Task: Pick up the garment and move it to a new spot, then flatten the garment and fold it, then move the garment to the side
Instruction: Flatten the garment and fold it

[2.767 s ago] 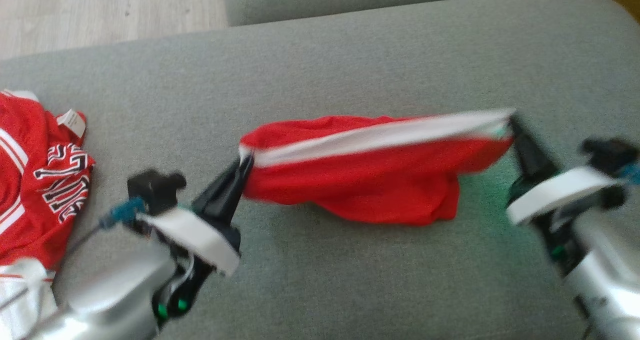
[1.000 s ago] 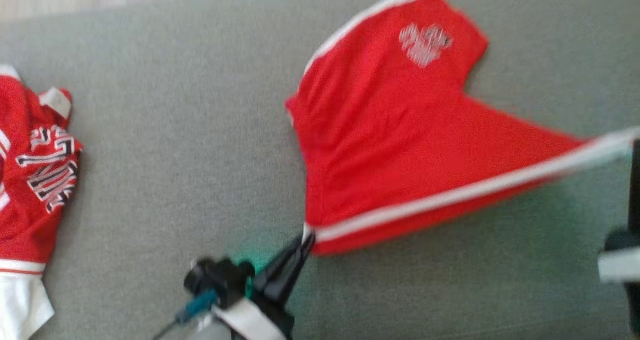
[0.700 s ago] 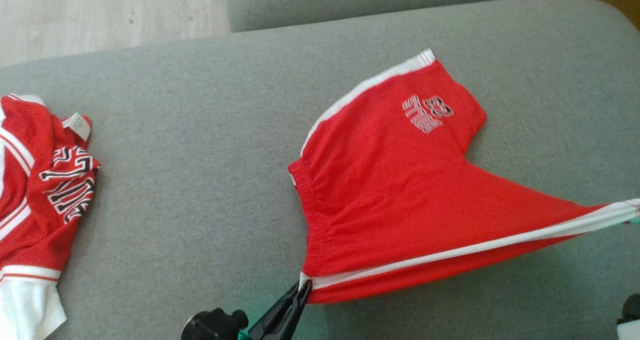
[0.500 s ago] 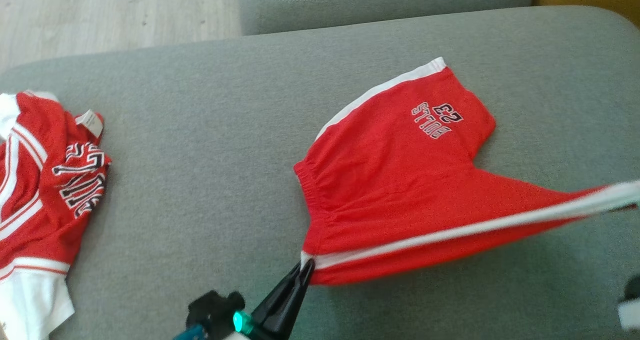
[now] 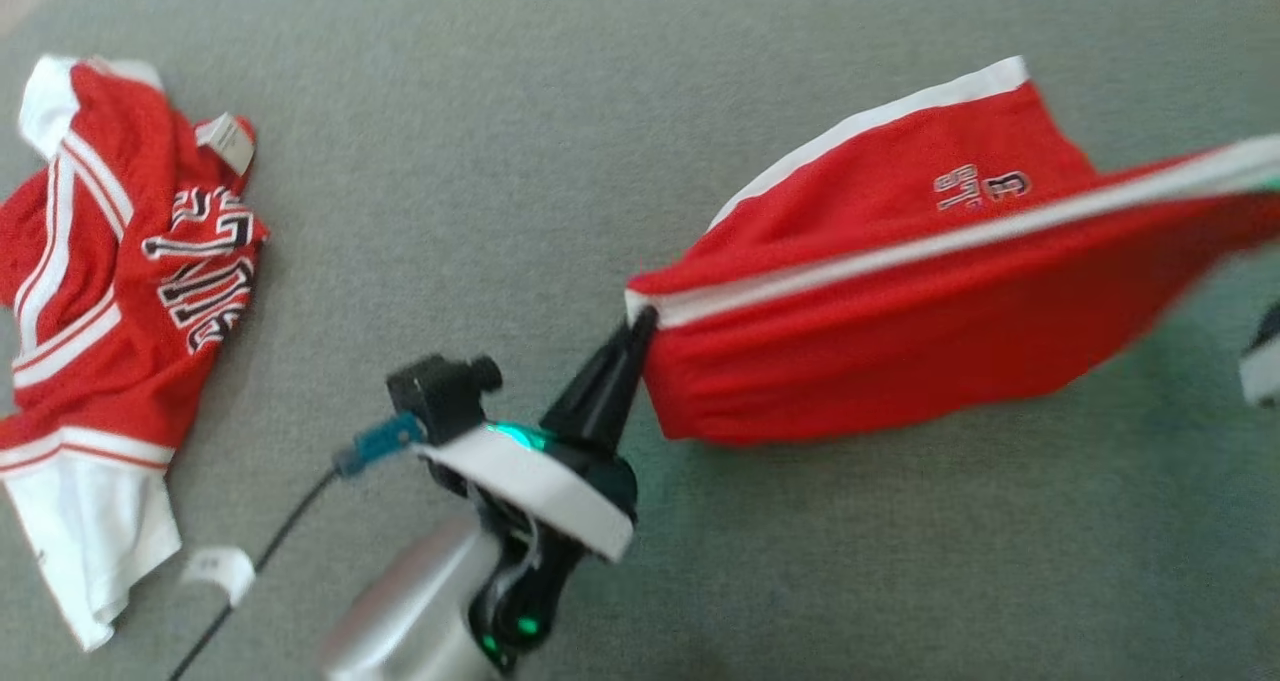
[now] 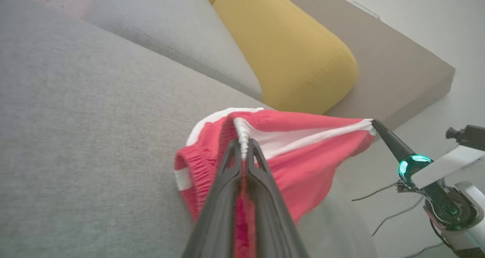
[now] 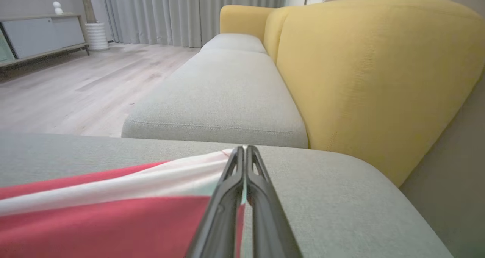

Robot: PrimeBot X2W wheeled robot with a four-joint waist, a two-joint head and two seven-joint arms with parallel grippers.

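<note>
Left gripper point(image 5: 643, 319) is clamped on the waistband end of the white side stripe point(image 5: 900, 251) of the red shorts point(image 5: 900, 341). Right gripper point(image 7: 245, 149) is pinched together on the stripe's far end, probably the hem. The shorts hang between the two grippers, with the stripe pulled taut as the top edge and loose red cloth sagging below it towards the sofa seat point(image 5: 500, 111); can't tell if it touches. The two-corner hold looks meant to stretch the shorts wide so they can be laid flat, so this reads as the flatten step, with the fold not yet done. A crumpled red jersey point(image 5: 130, 261) lies well apart on the left gripper's outer side, clear of the work. Head view gives the layout plus the printed logo point(image 5: 980, 186) just beyond the stripe. Left wrist view adds gathered elastic beside its fingers point(image 6: 227, 182) and the right gripper's tip at the stripe's end. Right wrist view adds the yellow back cushion point(image 7: 379, 72) ahead.
</note>
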